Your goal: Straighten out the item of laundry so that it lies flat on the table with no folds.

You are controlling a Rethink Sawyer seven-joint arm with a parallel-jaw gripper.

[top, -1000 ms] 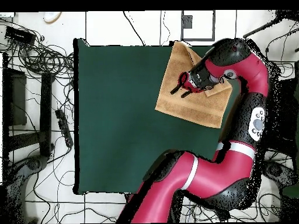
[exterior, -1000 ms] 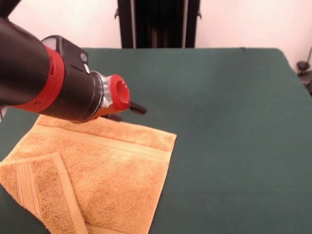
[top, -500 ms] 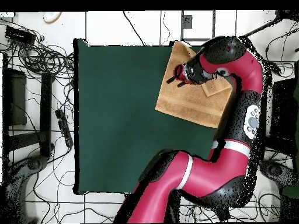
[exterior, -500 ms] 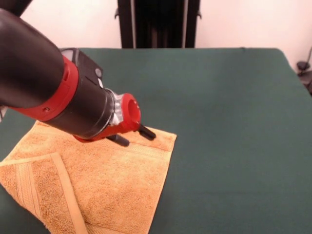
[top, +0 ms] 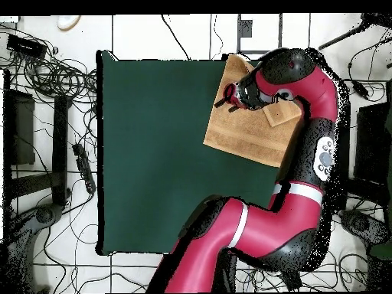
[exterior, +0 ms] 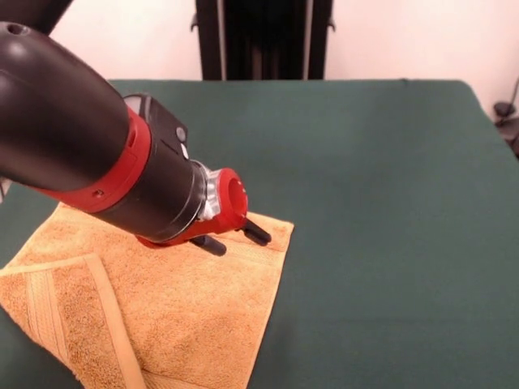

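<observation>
In the front view the towel lies at the lower left of the frame on the green table, with 1 corner folded back over itself at the far lower left, so it is not flat. The arm fills the upper left and hides the towel's upper left part. Its gripper hangs over the towel's upper edge near the right corner, with 2 dark fingers set a little apart and nothing between them.

In the overhead view the towel sits at the table's upper right corner, the gripper above its upper left part. Cables crowd the floor at the upper left.

Against the frames from 1 s and 0.5 s ago, the gripper has moved lower and rightward in the front view; the towel has not shifted.

The towel's bottom edge runs off the front view's lower border. The table's right and centre are open felt.
</observation>
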